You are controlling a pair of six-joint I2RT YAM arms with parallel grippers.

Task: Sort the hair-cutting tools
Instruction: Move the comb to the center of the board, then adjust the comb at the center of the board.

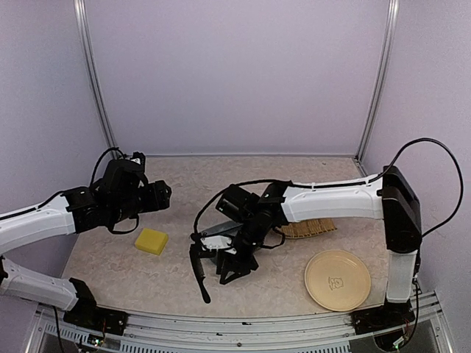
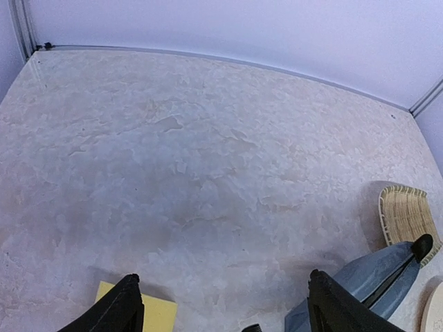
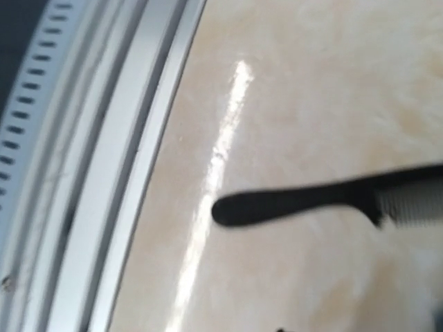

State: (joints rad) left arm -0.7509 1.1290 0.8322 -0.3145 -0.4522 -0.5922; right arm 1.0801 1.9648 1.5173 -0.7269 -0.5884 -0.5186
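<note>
One of the hair-cutting tools shows, a long black comb (image 1: 199,273) lying flat on the table near the front edge. In the right wrist view the comb (image 3: 311,200) has its handle end pointing at the table's rail and nothing holds it. My right gripper (image 1: 235,268) hangs low just right of the comb, in front of the grey-blue pouch (image 1: 221,239). Its fingers are out of its own wrist view, and the top view does not show their gap. My left gripper (image 2: 228,308) is open and empty above bare table, and in the top view the left gripper (image 1: 163,195) is at the left.
A yellow sponge (image 1: 151,240) lies below the left gripper. A woven tray (image 1: 309,228) sits behind the right forearm, and a cream plate (image 1: 337,279) is at the front right. The pouch (image 2: 374,283) has a black piece sticking out at its far end. A metal rail (image 3: 104,173) runs along the table's near edge.
</note>
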